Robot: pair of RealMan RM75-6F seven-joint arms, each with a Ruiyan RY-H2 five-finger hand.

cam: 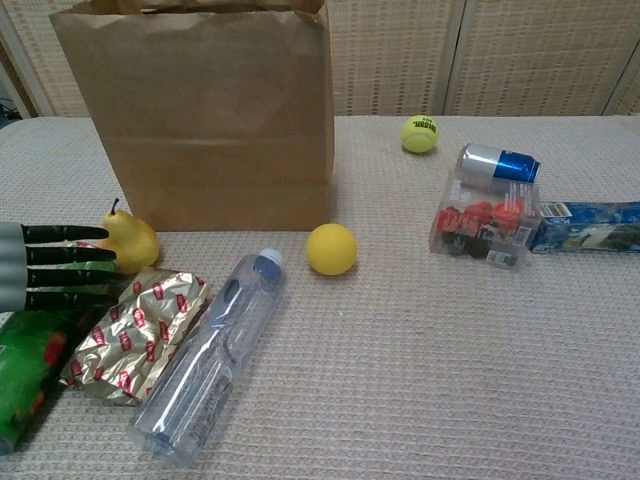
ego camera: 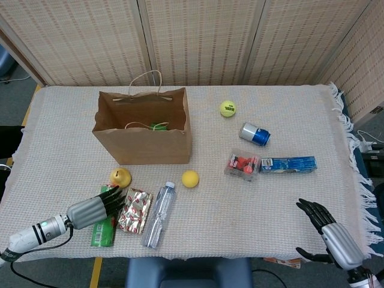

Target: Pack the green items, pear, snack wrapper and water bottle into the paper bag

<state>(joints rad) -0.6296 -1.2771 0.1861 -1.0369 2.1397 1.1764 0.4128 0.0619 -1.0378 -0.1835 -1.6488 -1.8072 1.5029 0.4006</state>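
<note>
1. The left hand (ego camera: pixel 96 207) lies flat over the green packet (ego camera: pixel 103 225) at the near left of the table (ego camera: pixel 288 198). Its fingers (cam: pixel 70 265) are straight and a little apart. It does not grip the packet.
2. The right hand (ego camera: pixel 327 231) hangs off the near right edge. Its fingers are spread and it holds nothing.
3. The pear (ego camera: pixel 120 177) sits just past the left hand's fingertips. The shiny snack wrapper (ego camera: pixel 134 210) lies just right of the green packet. The water bottle (ego camera: pixel 157 215) lies on its side, right of the wrapper.
4. A yellow ball (ego camera: pixel 190 178) sits just right of the bottle cap, in front of the paper bag (ego camera: pixel 144 141).
5. The paper bag stands open on the far left. Something green (ego camera: pixel 158 126) shows inside it.
6. Far to the right are a tennis ball (ego camera: pixel 227 108), a blue can (ego camera: pixel 255 134) on its side, a clear box (ego camera: pixel 242 164) with red things inside, and a blue packet (ego camera: pixel 288 164) touching the box.
</note>
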